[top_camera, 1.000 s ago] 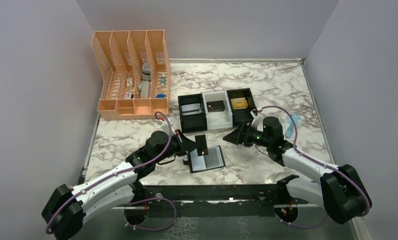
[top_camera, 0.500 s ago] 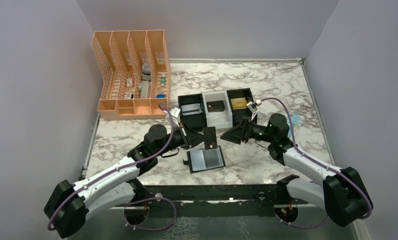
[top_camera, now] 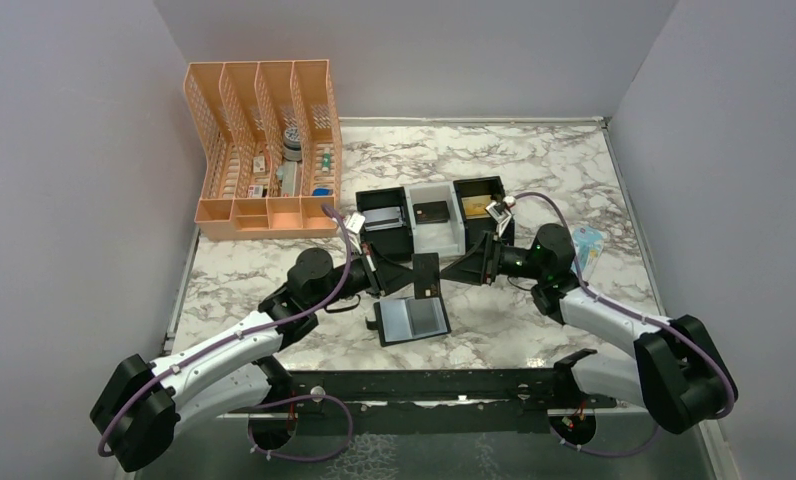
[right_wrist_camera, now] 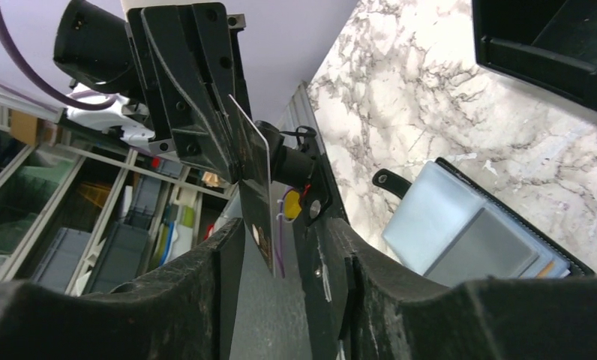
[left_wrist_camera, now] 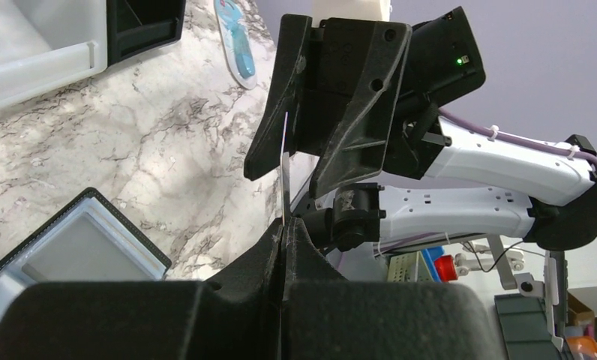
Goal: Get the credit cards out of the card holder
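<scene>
The card holder lies opened flat on the table, nearest the arm bases, blue-grey lining up. Its snap tab points toward the left arm.

Just beyond and above it, both hands meet over one dark card.
- Left hand: fully closed. It pinches the card by its left end and holds it upright, clear of the card holder.
- Right hand: jaws partly apart, one on each side of the card's free end. The right wrist view shows a gap between the card and the fingers. Whether either pad touches the card cannot be told.

In the left wrist view the card is seen edge-on, rising from the closed fingertips into the right hand's open jaws.

Farther back, three square trays stand in a row, touching:
- Left black tray: holds a grey card.
- White tray: holds a second dark card.
- Right black tray: holds a yellowish card.

An orange desk organiser stands at the far left.
</scene>
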Robot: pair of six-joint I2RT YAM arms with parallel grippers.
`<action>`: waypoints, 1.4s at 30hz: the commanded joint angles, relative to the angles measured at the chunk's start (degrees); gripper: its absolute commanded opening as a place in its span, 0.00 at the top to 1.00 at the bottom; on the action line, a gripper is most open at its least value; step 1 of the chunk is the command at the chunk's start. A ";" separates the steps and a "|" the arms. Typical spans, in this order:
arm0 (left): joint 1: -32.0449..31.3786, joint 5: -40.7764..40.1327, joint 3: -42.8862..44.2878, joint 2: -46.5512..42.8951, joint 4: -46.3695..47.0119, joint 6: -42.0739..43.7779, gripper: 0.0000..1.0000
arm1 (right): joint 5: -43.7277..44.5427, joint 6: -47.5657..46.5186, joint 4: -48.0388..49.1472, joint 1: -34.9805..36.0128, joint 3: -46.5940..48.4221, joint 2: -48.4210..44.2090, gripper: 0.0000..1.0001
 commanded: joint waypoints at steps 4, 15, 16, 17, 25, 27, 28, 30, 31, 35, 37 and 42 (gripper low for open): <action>0.17 1.54 -1.05 -0.13 4.56 -0.78 1.00 | -5.28 5.40 9.72 0.09 0.87 2.20 0.62; 0.16 2.80 -1.00 0.90 6.10 -0.95 1.00 | -4.90 9.01 15.02 1.94 1.81 5.35 0.75; 0.17 2.91 -1.05 0.89 6.24 -0.96 1.00 | -5.06 9.58 16.07 2.12 1.86 5.84 0.76; 0.18 2.98 -1.01 0.91 6.36 -0.96 1.00 | -5.25 10.22 17.39 2.24 1.86 6.43 0.77; 0.18 3.09 -1.54 0.96 6.65 -0.87 1.00 | -6.07 9.91 18.30 2.47 2.07 7.47 0.88; 0.17 2.98 -1.90 1.07 6.65 -1.03 1.00 | -6.41 9.88 18.28 2.50 2.04 7.47 0.90; 0.17 2.93 -2.00 1.04 6.65 -1.09 1.00 | -6.59 9.93 18.26 2.50 2.02 7.44 0.91; 0.17 2.97 -2.06 1.19 6.65 -1.13 1.00 | -6.99 10.50 19.03 2.48 1.96 7.43 0.90; 0.18 3.02 -2.00 1.32 6.65 -1.06 1.00 | -7.17 10.82 19.45 2.53 1.95 7.42 0.89; 0.17 3.03 -1.71 1.57 6.73 -0.87 1.00 | -7.74 10.93 19.65 2.57 2.19 7.59 0.87; 0.17 3.10 -1.77 1.64 6.77 -0.87 1.00 | -7.77 10.86 19.54 2.62 2.21 7.60 0.87; 0.17 3.41 -1.89 1.56 7.13 -0.86 1.00 | -7.78 10.82 19.11 2.88 2.17 7.52 0.87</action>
